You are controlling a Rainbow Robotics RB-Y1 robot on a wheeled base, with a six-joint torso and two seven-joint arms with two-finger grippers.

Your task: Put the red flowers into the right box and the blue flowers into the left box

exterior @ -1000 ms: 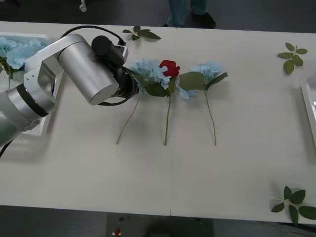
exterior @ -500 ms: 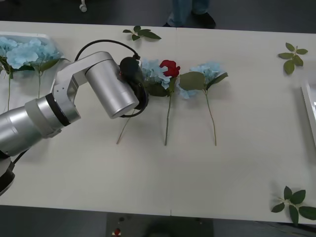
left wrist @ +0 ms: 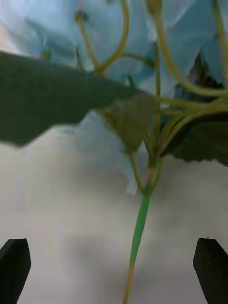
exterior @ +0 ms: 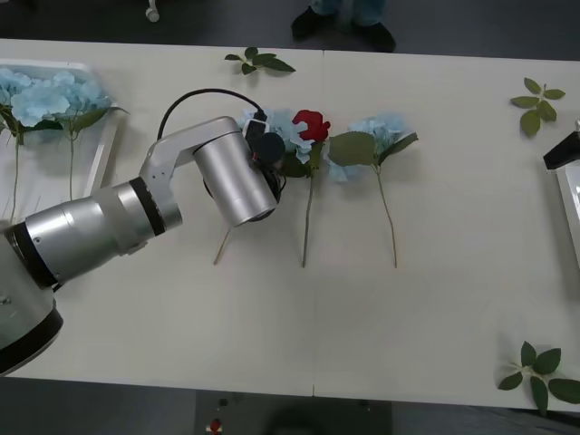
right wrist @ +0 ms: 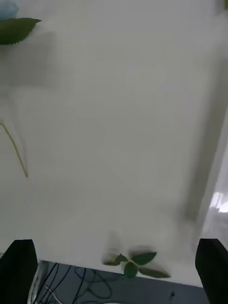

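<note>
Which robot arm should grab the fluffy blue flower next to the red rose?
Left. The left gripper is open right over the pale blue flower's thin green stem, with one finger on each side. The right gripper hangs open near the table's far right edge.

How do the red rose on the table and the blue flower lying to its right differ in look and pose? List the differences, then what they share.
Colour: the red rose has a deep red head; the blue flower is pale sky blue.
Head shape: the rose's is small and tight; the blue flower's is wider and fluffy.
Neighbours: the rose's head touches another blue flower beside the left gripper; the blue flower's right side is free.
Shared: both lie flat on the table, stems pointing toward the robot.
</note>
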